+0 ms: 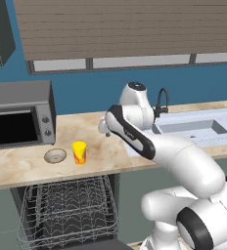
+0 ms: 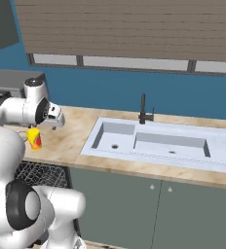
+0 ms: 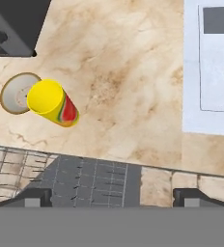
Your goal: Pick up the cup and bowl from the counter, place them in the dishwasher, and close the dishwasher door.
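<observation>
My arm is glossy white, built of rounded, bulbous links. Dark bands ring the joints, and one black stripe carries faint lettering. My pincer has two small dark tips.

The bowl is partly covered by the cup leaning across its right side in the hand view, and from the right base it hides behind the robot's arm beside the cup. The microwave is cut by the left edge, left of the cup. The dishwasher rack runs off the bottom edge below the cup — its open door shows as a dark grey panel under the rack. The gripper's fingertips are clipped at the bottom.
</observation>
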